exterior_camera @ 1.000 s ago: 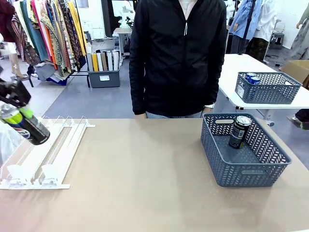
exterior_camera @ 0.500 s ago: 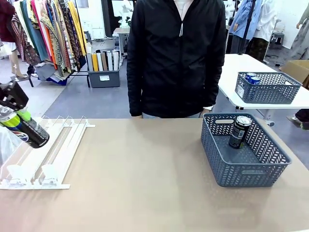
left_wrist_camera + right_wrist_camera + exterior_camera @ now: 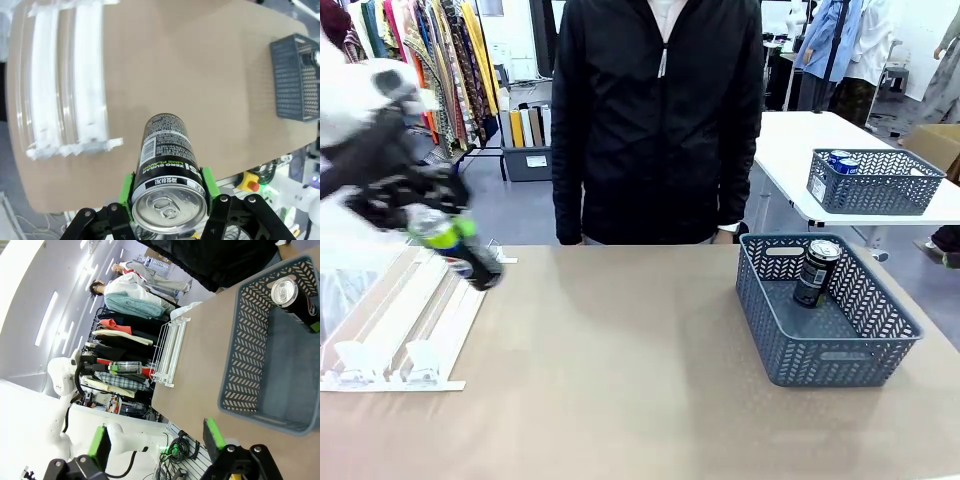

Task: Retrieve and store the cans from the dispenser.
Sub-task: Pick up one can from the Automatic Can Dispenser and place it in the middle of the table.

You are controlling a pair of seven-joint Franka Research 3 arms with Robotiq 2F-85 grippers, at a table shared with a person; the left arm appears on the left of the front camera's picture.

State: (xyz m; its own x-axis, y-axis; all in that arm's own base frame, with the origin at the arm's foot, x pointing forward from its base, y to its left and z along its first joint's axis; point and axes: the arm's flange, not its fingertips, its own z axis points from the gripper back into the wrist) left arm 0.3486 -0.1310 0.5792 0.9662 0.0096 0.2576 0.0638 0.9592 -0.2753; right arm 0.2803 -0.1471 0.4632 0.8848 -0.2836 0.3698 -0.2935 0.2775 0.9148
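The left hand (image 3: 169, 200) is clamping a dark can (image 3: 166, 155) tilted above the counter (image 3: 620, 360); the right hand (image 3: 155, 440) is gaping empty. With the grey basket (image 3: 825, 345) well away from the left hand, a loosening grip is risking a drop

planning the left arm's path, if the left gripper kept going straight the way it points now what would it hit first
The left gripper is shut on a dark can that leads. Its base aims at bare table just beside the dispenser, so the tabletop probably comes first, though depth is unclear.

grey lattice basket (image 3: 880, 330), tan table (image 3: 620, 380)

Bright, even indoor light; the left arm (image 3: 380, 170) is motion-blurred.
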